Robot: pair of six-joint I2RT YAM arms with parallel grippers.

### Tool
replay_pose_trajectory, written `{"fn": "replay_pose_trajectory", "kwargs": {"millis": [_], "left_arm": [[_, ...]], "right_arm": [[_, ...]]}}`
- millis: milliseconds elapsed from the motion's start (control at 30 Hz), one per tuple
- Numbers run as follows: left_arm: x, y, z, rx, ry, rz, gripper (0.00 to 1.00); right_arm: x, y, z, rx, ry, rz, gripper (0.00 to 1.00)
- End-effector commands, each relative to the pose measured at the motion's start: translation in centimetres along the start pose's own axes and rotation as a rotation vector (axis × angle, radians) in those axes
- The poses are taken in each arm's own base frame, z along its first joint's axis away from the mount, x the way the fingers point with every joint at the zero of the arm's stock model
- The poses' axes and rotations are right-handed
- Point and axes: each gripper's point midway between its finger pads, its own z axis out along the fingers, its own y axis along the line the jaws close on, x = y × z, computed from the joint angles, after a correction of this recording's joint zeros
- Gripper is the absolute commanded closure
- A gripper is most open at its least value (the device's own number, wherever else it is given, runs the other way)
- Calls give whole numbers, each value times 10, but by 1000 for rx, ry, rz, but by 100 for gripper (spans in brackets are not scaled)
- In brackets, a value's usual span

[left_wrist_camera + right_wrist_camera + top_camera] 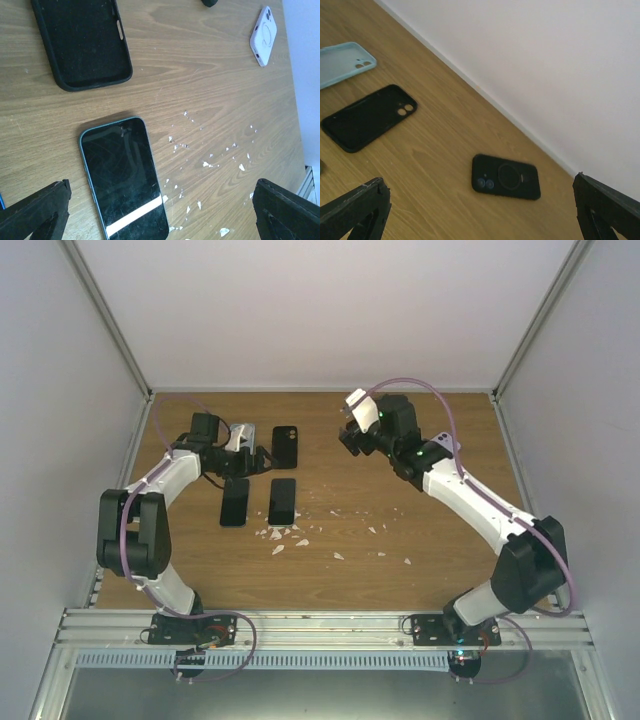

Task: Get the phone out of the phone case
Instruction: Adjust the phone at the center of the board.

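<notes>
A bare phone (122, 180) with a dark screen and teal edge lies flat on the wood, also seen as the phone (282, 501) from above. An empty black case (85, 42) lies next to it, open side up, the same case (234, 502) in the top view. My left gripper (160, 215) hangs open above the phone, holding nothing; from above the left gripper (240, 445) sits at the back left. Another phone in a black case (506, 176) lies back up near the rear wall. My right gripper (480, 210) is open and empty over it.
A white case (263, 36) lies farther off on the table. A light blue case (342, 62) rests beside the empty black case (367, 117). Small white flakes (207, 164) are scattered over the wood near the phone. Walls close the table on three sides.
</notes>
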Motion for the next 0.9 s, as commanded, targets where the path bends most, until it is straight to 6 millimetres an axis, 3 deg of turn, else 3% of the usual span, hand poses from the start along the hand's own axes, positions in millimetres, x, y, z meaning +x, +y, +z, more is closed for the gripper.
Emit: {"fn": "replay_pose_trajectory", "kwargs": {"millis": [0,367,467,733,767,867], "left_arm": [[-19,-14,-11,-2,-66,77,1],[-19,-14,-4,6,-51,72,1],[-18,-15,-2,7,-47,73,1],[-17,-13,-1,-5,-49,76,1],[-17,-13,-1,-5,-48,76,1],[-16,-12,-1,-6,-48,76,1]], "right_arm": [[22,-22,12,22,47,168,0],[109,-54,63,95,258,189,0],[120,-63,82,115,283,179,0],[126,-90,140,200,337,283,1],[136,-87,152,202,367,291,0],[140,-87,173,195,387,293,0]]}}
